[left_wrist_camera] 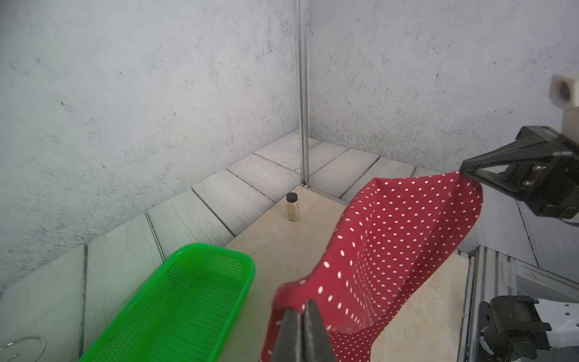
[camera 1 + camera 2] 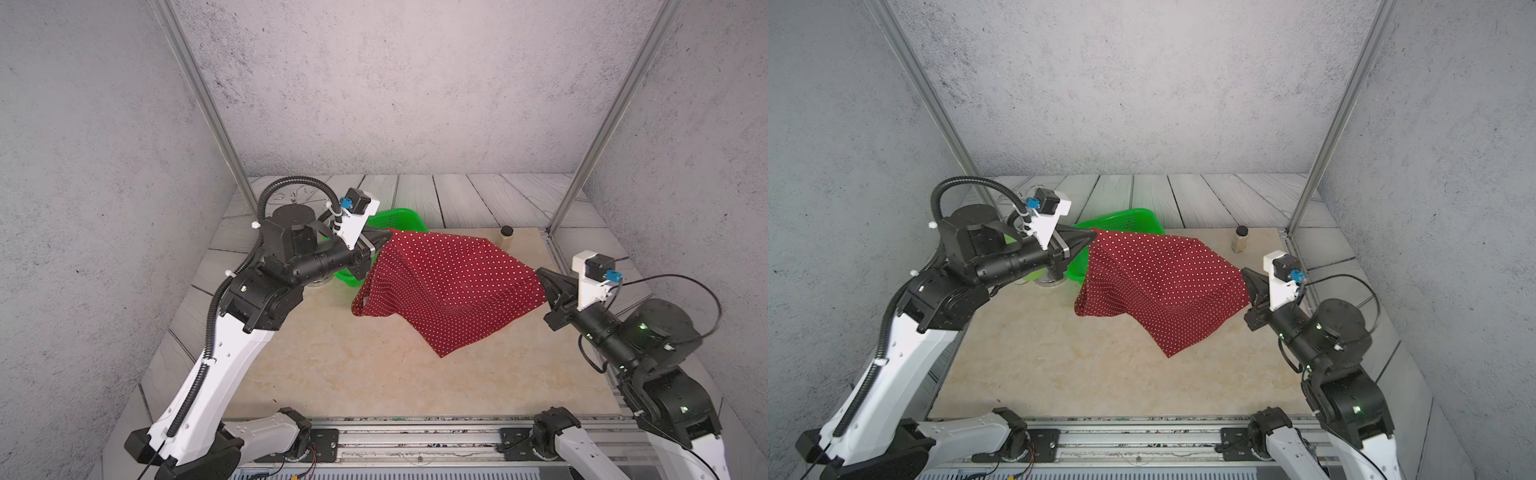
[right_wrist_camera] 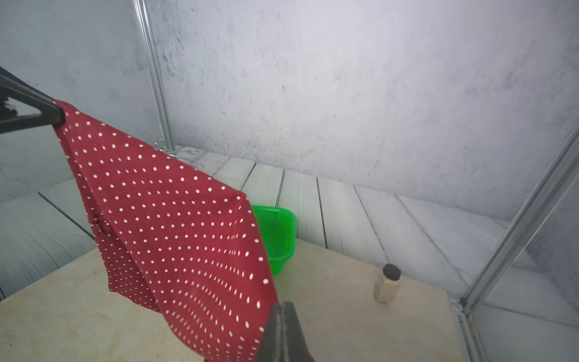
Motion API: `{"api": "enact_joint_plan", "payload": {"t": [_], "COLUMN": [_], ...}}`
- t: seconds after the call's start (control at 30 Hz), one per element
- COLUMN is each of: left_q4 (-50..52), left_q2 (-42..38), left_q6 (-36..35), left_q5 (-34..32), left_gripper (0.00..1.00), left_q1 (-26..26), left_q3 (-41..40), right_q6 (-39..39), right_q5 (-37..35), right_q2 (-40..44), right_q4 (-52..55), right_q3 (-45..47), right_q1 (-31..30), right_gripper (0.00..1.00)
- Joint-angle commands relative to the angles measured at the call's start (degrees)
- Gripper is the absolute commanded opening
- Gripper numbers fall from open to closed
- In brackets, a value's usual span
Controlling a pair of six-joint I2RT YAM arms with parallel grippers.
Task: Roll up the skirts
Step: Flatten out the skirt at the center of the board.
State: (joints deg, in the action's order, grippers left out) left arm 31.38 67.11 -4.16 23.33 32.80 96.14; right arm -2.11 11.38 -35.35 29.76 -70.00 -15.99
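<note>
A dark red skirt (image 2: pixel 449 282) with white polka dots hangs stretched between my two grippers above the beige table top (image 2: pixel 332 374). My left gripper (image 2: pixel 388 235) is shut on its far left corner, as the left wrist view shows at the gripper (image 1: pixel 303 305). Lower down, my right gripper (image 2: pixel 540 274) is shut on the right corner, with red cloth pinched at the gripper (image 3: pixel 283 305) in the right wrist view. The skirt (image 2: pixel 1163 282) sags in the middle, and one corner points down towards the table's front. No white lining shows.
A green perforated basket (image 2: pixel 399 218) stands behind the skirt at the back left, partly under my left wrist. A small bottle with a black cap (image 2: pixel 506 237) stands at the back right. Metal frame posts (image 2: pixel 582 183) rise at the back corners.
</note>
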Motion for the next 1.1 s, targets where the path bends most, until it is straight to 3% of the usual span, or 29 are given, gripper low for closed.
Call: {"api": "enact_joint_plan", "payload": {"t": [0.0, 0.2, 0.3, 0.47, 0.6, 0.7, 0.73, 0.77, 0.8, 0.83, 0.87, 0.93, 1.07], "left_q4": [-6.7, -10.1, -12.4, -17.2, -23.0, -28.3, -27.7, -24.3, -17.1, -10.5, -4.9, -2.5, 1.0], "left_q2": [-3.4, -1.9, 1.1, 8.6, 18.6, 28.8, 32.6, 37.5, 43.0, 47.7, 51.6, 52.1, 43.4], "left_q6": [-1.5, 0.2, 2.7, 8.0, 9.3, 10.1, 10.9, 11.6, 12.5, 14.1, 15.7, 17.8, 14.8], "left_q5": [-1.3, -0.9, 0.0, 1.5, 3.0, -3.6, -8.4, -14.2, -20.6, -24.7, -28.3, -31.1, -29.1], "left_gripper": [0.00, 0.00, 0.00, 0.00, 0.00, 0.00, 0.03, 0.15, 0.22, 0.38, 0.60, 0.81, 0.83], "left_q1": [-0.4, -0.4, -0.4, -0.6, -0.9, -0.5, -0.4, -0.3, -0.2, -0.2, -0.3, -0.2, -0.1], "left_q3": [2.9, 9.2, 7.7, -0.2, -7.2, -7.1, -4.7, 0.5, 8.3, 15.7, 22.4, 25.0, 21.8], "right_q6": [-4.8, -6.1, -5.6, -4.8, 0.3, 3.8, 5.0, 6.8, 8.2, 9.4, 11.5, 15.3, 17.8], "right_q5": [-0.7, -1.1, -6.8, -16.4, -21.4, -26.8, -30.7, -36.5, -42.6, -47.3, -51.2, -52.9, -47.0], "right_q2": [-1.4, -6.0, -8.2, -12.7, -18.3, -24.2, -27.3, -31.4, -36.4, -40.8, -45.7, -53.3, -53.5], "right_q4": [2.1, 3.6, 3.9, 3.3, 1.1, -5.5, -7.4, -9.1, -10.9, -11.8, -11.7, -6.5, -4.7], "right_q3": [-8.2, -18.2, -18.0, -11.2, -1.7, 6.7, 8.0, 8.4, 8.1, 6.9, 4.7, -1.5, -2.5], "right_q1": [0.1, 0.1, 0.1, 0.1, 0.2, 0.1, 0.1, 0.2, 0.1, 0.5, 0.8, 1.9, 3.5], "right_gripper": [0.00, 0.00, 0.00, 0.00, 0.00, 0.00, 0.00, 0.03, 0.15, 0.29, 0.49, 0.70, 0.75]}}
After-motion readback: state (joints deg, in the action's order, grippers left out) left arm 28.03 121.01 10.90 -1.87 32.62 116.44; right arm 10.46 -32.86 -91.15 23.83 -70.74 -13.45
